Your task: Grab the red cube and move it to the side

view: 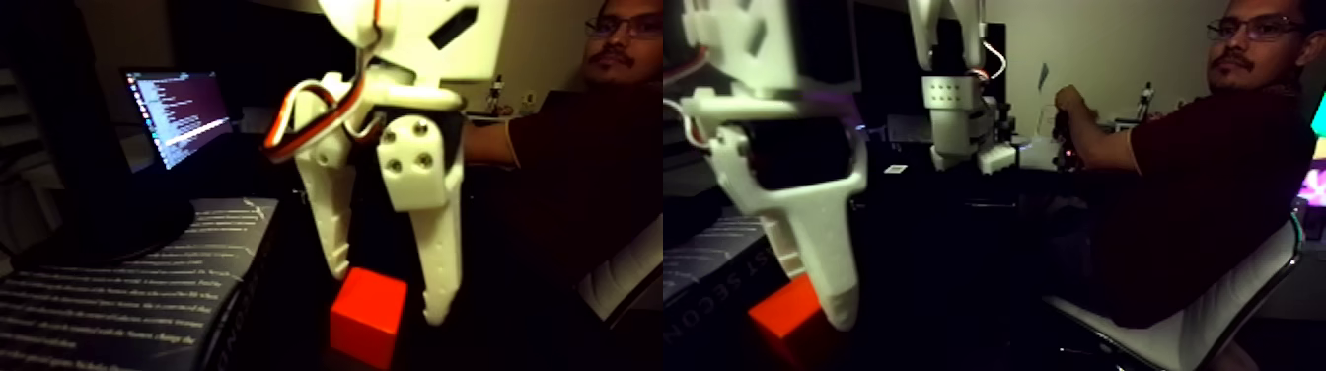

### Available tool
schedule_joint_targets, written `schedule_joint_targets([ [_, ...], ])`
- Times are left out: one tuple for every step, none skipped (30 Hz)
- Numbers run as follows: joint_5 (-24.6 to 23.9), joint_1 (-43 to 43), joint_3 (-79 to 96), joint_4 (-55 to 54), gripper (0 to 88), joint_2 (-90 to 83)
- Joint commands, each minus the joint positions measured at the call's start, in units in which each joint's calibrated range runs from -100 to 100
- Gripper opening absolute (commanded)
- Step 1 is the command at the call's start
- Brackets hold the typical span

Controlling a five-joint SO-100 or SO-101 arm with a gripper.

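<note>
Dark table point(513, 335), one red cube point(368, 314).

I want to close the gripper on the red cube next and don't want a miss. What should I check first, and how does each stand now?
1. Gripper open: ok, fingers spread.
2. Red cube between the fingers: cannot tell; in the left half it sits low between them, but depth is unclear.
3. Fingertips low enough: ok, they reach the cube's upper faces.
4. Cube upright and flat: cannot tell, its base is in the dark.
5. Book clear of the fingers: ok.
6. Person away from the gripper: ok.
</note>
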Motion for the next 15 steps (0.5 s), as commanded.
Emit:
schedule_joint_targets([
  [-0.2,-0.4,-1.0,-0.5,26.4,-0.2],
  [-0.2,-0.4,-1.0,-0.4,26.4,-0.1],
  [-0.2,-0.4,-1.0,-0.4,26.4,0.2],
  [-0.2,-0.4,-1.0,-0.4,26.4,0.4],
  [-0.2,-0.4,-0.9,-0.4,26.4,0.5],
  [-0.3,-0.4,-0.9,-0.4,26.4,0.7],
  [-0.8,-0.4,-0.9,-0.4,26.4,1.0],
  [-1.3,-0.4,-1.1,-0.4,26.4,1.5],
  [-1.7,-0.6,-1.7,-0.4,26.4,2.0],
  [-1.9,-0.9,-2.1,-0.4,26.4,2.0],
  [-1.9,-0.9,-2.2,-0.4,26.4,2.1],
  [-1.9,-0.9,-2.5,-0.4,26.4,2.3],
  [-1.9,-0.9,-2.6,-0.4,26.4,2.3],
  [-1.9,-0.9,-2.8,-0.4,26.4,2.3],
  [-2.0,-1.0,-3.2,-0.4,26.4,2.5],
])
